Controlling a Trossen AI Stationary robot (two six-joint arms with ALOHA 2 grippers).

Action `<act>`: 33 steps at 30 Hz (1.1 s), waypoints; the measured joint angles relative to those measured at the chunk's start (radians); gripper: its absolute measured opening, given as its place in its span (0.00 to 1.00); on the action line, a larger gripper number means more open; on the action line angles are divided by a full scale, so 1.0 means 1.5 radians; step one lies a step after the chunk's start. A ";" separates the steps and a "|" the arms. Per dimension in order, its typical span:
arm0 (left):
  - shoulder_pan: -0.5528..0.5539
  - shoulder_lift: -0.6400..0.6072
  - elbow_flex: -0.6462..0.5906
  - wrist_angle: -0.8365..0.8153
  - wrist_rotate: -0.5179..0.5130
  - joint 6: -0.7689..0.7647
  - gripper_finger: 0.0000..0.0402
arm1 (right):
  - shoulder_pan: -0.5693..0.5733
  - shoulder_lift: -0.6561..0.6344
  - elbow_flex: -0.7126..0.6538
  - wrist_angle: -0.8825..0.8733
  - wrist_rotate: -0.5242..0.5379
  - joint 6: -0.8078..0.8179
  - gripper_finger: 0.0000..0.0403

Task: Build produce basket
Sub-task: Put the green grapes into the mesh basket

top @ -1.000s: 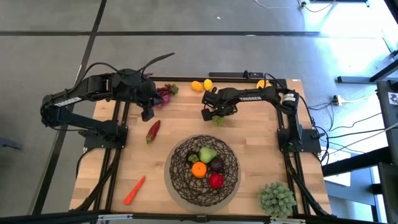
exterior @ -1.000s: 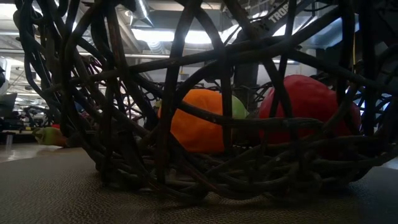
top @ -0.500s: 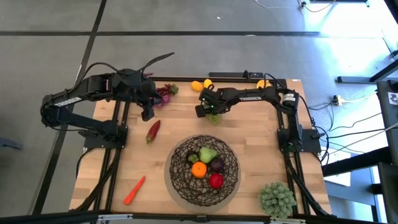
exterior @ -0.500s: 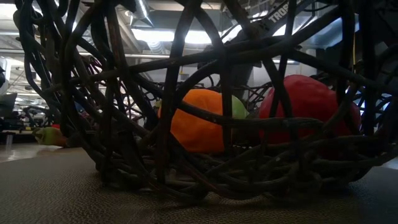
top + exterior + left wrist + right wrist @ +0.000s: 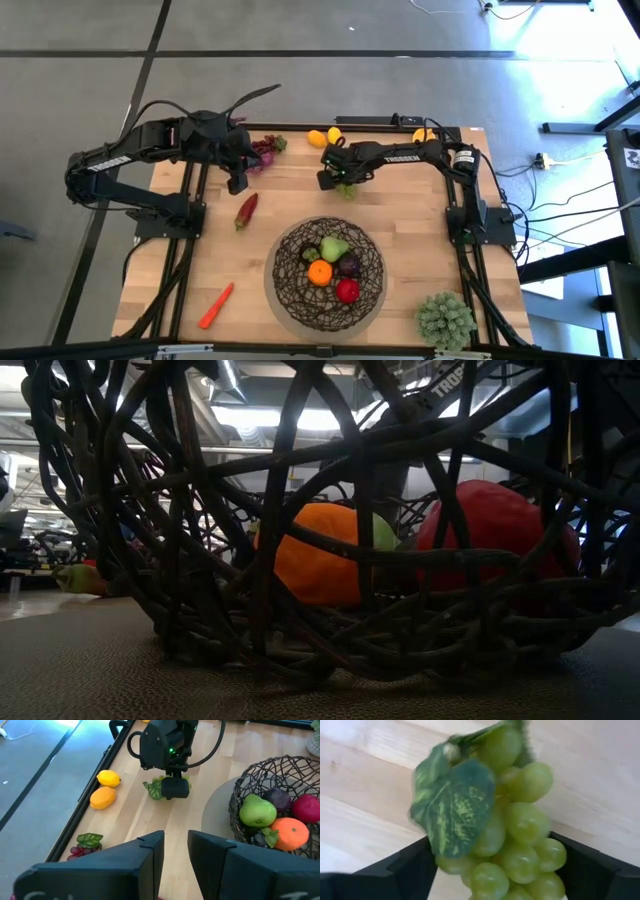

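Wooden bench seen from above, with two dark arms reaching in from the far corners. Near the front, dark woven wire basket holding five pieces: green pear, orange, red apple, dark purple fruit and one small dark green piece at the pear's side. Outside the basket: pale green spiky plant at the front right corner, carrot at front left, red pepper left of the basket, a yellow lemon and an orange, lemon-shaped fruit at the far edge, purple grape bunch with a green leaf beside the left arm.

Right pincer lowered over the green grape bunch near the bench's far middle, fingers spread wide on either side of the grapes; contact cannot be told. Nothing between bunch and basket.

Left pincer raised above the far left of the bench, fingers nearly together with a narrow gap, holding nothing.
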 joint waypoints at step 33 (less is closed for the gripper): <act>0.000 0.000 0.000 0.000 0.000 -0.022 0.19 | 0.048 0.000 0.243 -0.205 0.022 -0.178 0.20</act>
